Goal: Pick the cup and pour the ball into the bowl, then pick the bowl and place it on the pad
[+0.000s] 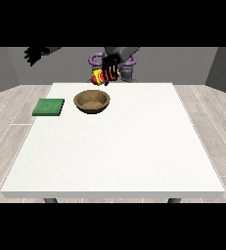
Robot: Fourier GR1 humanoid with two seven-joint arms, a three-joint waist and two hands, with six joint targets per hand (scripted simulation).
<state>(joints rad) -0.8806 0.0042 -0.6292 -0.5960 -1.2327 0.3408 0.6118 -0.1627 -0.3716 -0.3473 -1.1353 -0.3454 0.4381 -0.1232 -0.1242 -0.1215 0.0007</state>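
A brown wooden bowl (91, 101) stands on the white table (134, 146) towards its far left. Just behind and above the bowl, the hand at the view's right (111, 65) is curled round a yellow and red cup (100, 77), held in the air and tilted. I cannot make out a separate ball. A flat green pad (49, 107) lies left of the bowl, near the table's left edge. The hand at the view's left (33, 54) hangs high above the floor, beyond the table's far left corner, holding nothing.
The robot's grey torso (126, 73) with purple rings stands behind the table's far edge. The table's left edge runs close beside the pad. Grey wood floor surrounds the table.
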